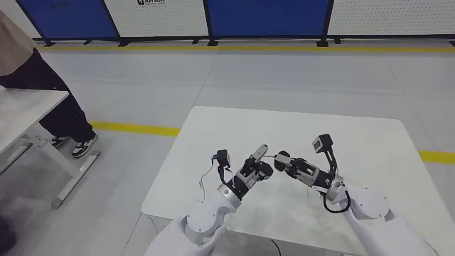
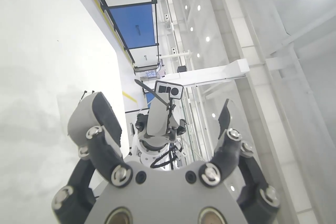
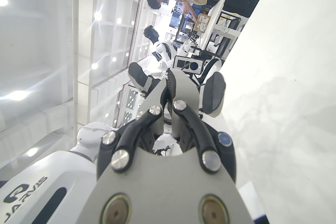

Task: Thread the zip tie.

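Zip tie [image 2: 151, 92]: a thin, dark, straight strap held in the air above the white surface [image 1: 355, 142], clamped between the pressed-together fingertips of the right pincer [image 3: 170, 78].

In the top view the right pincer [image 1: 283, 159] and the left pincer [image 1: 264, 160] meet nose to nose near the middle of the surface, the left one at 9 o'clock of the right. The left pincer [image 2: 164, 104] is spread wide and grips nothing. Its two dark pads [image 3: 215, 93] flank the right pincer's tips, one on each side and apart from them.

Surroundings: a second white table [image 1: 21, 110] stands well apart at 9 o'clock of the surface. A yellow floor line [image 1: 135, 128] runs between the two. A row of blue and white wall panels [image 1: 270, 0] closes the room at 12 o'clock.

In the left wrist view the strap's free length slants out from the right pincer's fingertips into the gap between the left pincer's fingers. The free end looks slightly broader than the rest; whether that is the head cannot be told. No part of the strap touches the surface.
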### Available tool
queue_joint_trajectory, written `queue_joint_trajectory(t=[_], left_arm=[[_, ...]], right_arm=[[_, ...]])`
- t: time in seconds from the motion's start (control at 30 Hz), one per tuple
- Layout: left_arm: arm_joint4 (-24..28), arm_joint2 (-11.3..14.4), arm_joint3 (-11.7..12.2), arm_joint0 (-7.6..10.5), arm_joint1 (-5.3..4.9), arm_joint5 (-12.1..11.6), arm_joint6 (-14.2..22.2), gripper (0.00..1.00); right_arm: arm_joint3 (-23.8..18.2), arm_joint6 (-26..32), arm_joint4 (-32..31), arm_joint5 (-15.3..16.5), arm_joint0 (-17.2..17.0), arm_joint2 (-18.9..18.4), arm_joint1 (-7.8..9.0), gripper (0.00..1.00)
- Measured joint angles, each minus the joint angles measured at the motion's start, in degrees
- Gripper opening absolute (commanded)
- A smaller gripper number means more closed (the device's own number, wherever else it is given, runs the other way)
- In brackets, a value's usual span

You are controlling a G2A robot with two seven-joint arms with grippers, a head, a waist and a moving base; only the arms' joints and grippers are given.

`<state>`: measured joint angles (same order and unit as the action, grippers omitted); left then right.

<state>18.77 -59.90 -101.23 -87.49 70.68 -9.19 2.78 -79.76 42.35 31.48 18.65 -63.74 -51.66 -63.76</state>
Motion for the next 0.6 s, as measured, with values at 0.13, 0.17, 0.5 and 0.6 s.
queue_joint_trajectory(t=[0.13, 0.17, 0.5, 0.6], left_arm=[[-0.1, -0.1, 0.0, -0.32, 0.02, -0.1, 0.1, 0.16], [-0.2, -0.1, 0.1, -0.4, 0.01, -0.2, 0.3, 0.08], [-1.1, -0.2, 0.6, -0.59, 0.09, -0.9, 0.6, 0.0], [-1.4, -0.3, 0.6, -0.67, 0.13, -1.2, 0.4, 0.0]], right_arm=[[0.0, 0.0, 0.0, 0.0, 0.0, 0.0, 0.0, 0.0], [0.0, 0.0, 0.0, 0.0, 0.0, 0.0, 0.0, 0.0], [0.0, 0.0, 0.0, 0.0, 0.0, 0.0, 0.0, 0.0], [0.0, 0.0, 0.0, 0.0, 0.0, 0.0, 0.0, 0.0]])
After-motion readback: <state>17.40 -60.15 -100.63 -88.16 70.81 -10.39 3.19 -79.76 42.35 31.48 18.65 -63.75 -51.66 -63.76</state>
